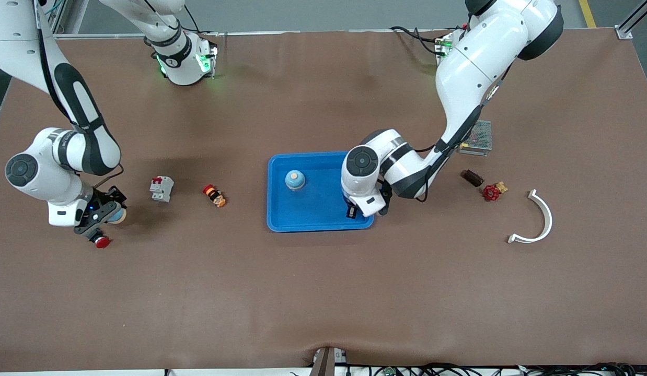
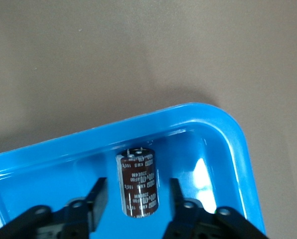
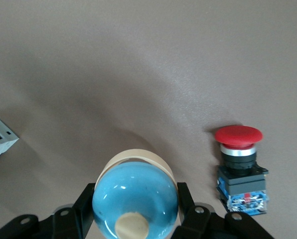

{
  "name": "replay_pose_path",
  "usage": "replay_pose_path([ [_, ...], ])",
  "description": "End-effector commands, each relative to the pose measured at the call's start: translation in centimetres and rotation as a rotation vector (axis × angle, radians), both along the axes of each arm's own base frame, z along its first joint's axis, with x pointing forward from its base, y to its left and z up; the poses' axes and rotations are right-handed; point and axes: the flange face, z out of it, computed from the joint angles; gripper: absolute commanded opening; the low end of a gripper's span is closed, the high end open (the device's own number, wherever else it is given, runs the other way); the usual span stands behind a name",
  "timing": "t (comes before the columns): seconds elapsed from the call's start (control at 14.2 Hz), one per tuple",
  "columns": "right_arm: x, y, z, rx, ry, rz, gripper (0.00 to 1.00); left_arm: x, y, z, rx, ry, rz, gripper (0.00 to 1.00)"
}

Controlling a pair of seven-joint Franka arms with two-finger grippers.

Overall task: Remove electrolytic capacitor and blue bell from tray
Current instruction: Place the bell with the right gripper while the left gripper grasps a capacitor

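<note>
A dark brown capacitor (image 2: 137, 186) with white print lies in the corner of the blue tray (image 2: 228, 139), the corner nearest the front camera at the left arm's end. My left gripper (image 2: 137, 191) is open, one finger on each side of the capacitor with gaps between. In the front view this gripper (image 1: 353, 211) covers the capacitor. My right gripper (image 3: 135, 194) is shut on a blue bell with a beige base (image 3: 135, 196), low over the table near the right arm's end; the front view shows it too (image 1: 101, 219). A second blue bell (image 1: 295, 180) stands in the tray (image 1: 281, 219).
A red push button (image 1: 101, 241) (image 3: 239, 169) stands close beside the right gripper. A grey circuit breaker (image 1: 161, 188) and a small red-orange part (image 1: 215, 195) lie between it and the tray. Toward the left arm's end lie a dark cylinder (image 1: 472, 177), a red valve (image 1: 492, 192), a white curved piece (image 1: 538, 219) and a mesh box (image 1: 476, 137).
</note>
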Motion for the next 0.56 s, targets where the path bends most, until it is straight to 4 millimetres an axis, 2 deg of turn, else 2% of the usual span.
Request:
replay_pose_path([
  [0.0,-0.6,0.1,-0.7,0.019,-0.013,-0.004,0.32,0.7,-0.2,0.4,-0.011,-0.005,0.015,0.28],
  [0.14,-0.9,0.1,-1.4,0.02,-0.011,-0.006,0.32,0.5,-0.4,0.7,-0.007,-0.013,0.001,0.0],
  [0.35,-1.2,0.5,-2.9,0.025,-0.018,-0.004,0.32,0.5,-1.0,3.1,-0.01,-0.046,-0.017,0.0],
  [0.49,-1.5,0.7,-3.5,0.032,-0.013,-0.009,0.32,1.1,-0.6,5.9,-0.002,-0.071,-0.031,0.0],
])
